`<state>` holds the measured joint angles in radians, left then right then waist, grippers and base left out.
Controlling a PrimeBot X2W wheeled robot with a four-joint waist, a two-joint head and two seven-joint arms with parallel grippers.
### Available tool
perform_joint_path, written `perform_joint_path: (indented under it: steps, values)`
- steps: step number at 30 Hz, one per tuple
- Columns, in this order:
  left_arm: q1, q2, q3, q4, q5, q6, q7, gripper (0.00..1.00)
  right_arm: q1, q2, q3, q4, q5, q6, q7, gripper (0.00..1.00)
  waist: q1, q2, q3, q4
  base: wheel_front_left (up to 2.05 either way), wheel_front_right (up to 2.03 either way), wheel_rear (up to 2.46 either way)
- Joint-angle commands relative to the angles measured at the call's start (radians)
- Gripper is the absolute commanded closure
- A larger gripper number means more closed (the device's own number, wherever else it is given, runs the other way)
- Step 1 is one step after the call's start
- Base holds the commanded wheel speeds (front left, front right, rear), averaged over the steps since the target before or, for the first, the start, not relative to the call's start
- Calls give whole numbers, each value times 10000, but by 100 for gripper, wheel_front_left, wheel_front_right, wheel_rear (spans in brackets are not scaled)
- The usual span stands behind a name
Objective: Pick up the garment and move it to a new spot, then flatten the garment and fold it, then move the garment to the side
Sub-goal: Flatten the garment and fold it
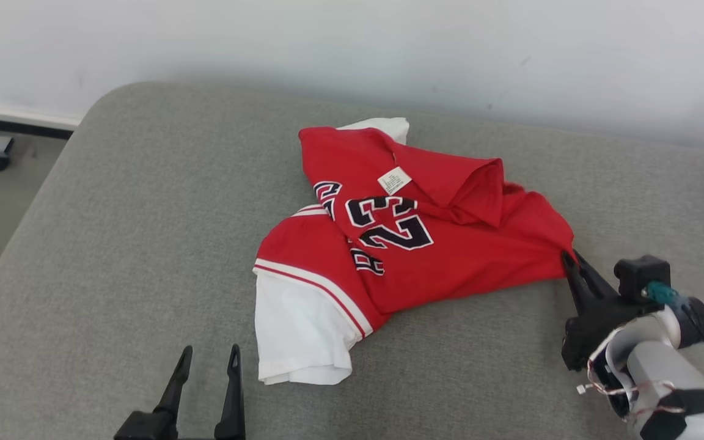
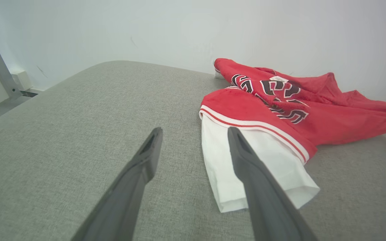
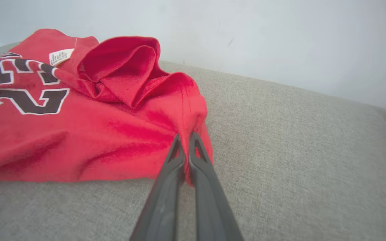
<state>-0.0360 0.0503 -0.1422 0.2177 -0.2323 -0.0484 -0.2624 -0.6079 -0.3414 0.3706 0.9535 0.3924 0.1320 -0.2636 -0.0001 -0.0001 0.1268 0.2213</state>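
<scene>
Lifting well depends on the grip: the right end effector (image 1: 567,256) is pinched closed on the red hem at the garment's (image 1: 450,263) four o'clock corner, with cloth bunched between its fingers. The garment lies crumpled about midway across the grey cushion (image 1: 113,244). Its white sleeve (image 1: 300,330) trails toward seven o'clock, just beside the left end effector (image 1: 208,353), which stands wide and holds nothing. A one-corner lift would probably let the rest drag and twist, so raise slowly and straight up until the sleeve clears the cushion, then carry. Only a thin fold seems caught, and a jerk could slip it. Bringing the left end effector onto the sleeve edge would steady the load.
</scene>
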Motion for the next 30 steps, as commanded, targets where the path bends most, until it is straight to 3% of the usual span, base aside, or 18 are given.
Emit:
perform_joint_path:
  steps: [1, 7, 16, 24, 25, 26, 30]
  values:
    - [267, 0, 74, 36, 75, -7, -22, 0, 559, -74, -137, -531, 198, -30, -15, 100, 1, 1, -373, -365, 0, 0, 0]
    - [636, 1, 281, 74, 160, -56, -22, 0, 2152, -275, -446, -2261, 524, -30, 72, 100, 1, 1, -736, -909, 0, 0, 0]
    - [712, 1, 398, 88, 246, -149, -22, 0, 4647, -379, -1724, -5057, 642, -30, 1200, 100, 1, 1, -854, -1330, 0, 0, 0]
    - [682, 0, 541, 86, 295, -202, -22, 0, 6947, 338, -3363, -7901, 515, -30, 3075, 98, 1, 1, -763, -1431, 0, 0, 0]
    - [675, 0, 535, 96, 288, -209, -22, 0, 7081, 381, -3457, -8113, 292, -30, 3152, 53, 1, 1, -745, -1428, 0, 0, 0]
    - [666, 0, 522, 96, 283, -212, -22, 0, 7189, 507, -3549, -8276, 149, -30, 3220, 0, 1, 1, -730, -1425, 0, 0, 0]
    - [611, -1, 508, 125, 273, -240, -22, 0, 7398, 800, -3942, -8710, -361, -30, 3264, 0, 1, 1, -707, -1378, 0, 0, 0]
